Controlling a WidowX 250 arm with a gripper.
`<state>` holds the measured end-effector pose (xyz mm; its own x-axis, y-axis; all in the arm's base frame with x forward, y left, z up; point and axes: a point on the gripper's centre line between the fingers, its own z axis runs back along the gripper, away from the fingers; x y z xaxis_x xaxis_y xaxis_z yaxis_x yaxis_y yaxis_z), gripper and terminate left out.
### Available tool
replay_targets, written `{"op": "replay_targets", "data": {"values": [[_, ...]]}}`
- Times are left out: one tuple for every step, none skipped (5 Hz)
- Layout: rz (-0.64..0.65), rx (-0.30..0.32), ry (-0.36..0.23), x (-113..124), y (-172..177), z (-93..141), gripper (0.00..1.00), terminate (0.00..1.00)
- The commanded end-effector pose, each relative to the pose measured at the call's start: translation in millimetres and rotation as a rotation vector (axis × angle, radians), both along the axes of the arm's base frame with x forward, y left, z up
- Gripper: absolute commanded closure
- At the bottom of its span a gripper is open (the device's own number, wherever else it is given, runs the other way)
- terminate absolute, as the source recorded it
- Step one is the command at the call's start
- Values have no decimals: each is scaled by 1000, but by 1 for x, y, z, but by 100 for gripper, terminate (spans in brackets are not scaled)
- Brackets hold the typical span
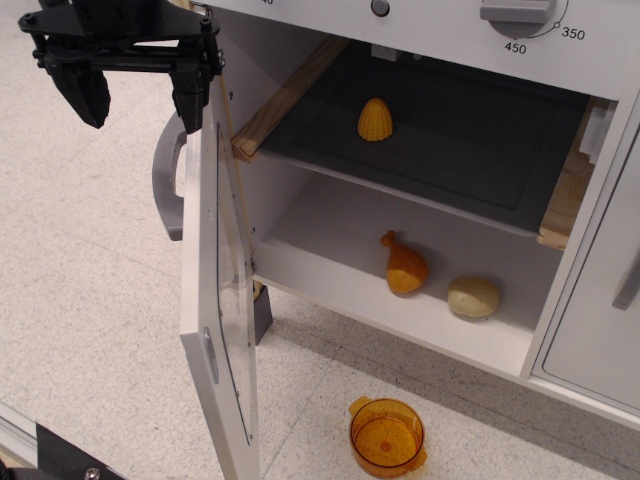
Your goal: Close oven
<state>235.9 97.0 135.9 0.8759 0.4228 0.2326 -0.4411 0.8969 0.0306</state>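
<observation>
Two of my fingers [140, 95] hang released just beside the top edge of the wide-open oven [215, 300] door.

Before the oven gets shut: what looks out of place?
An orange cup sits on the floor below the oven, outside it. The oven door stands wide open.

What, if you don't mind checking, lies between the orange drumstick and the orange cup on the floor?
In observation.image, only the oven's white bottom front ledge and bare speckled floor separate the drumstick from the cup; no other object sits there.
</observation>
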Motion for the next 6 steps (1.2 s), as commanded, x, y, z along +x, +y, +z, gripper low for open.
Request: {"op": "replay_targets", "data": {"values": [[0, 0, 0, 0, 0, 0, 0, 0], [6, -48, -3, -12, -19, -1, 0, 0], [40, -85, 7, -15, -38, -2, 0, 0], [103, -79, 15, -15, -54, -13, 0, 0], [142, -34, 24, -16, -65, -29, 0, 0], [174, -38, 22, -13, -71, -38, 0, 0]]}}
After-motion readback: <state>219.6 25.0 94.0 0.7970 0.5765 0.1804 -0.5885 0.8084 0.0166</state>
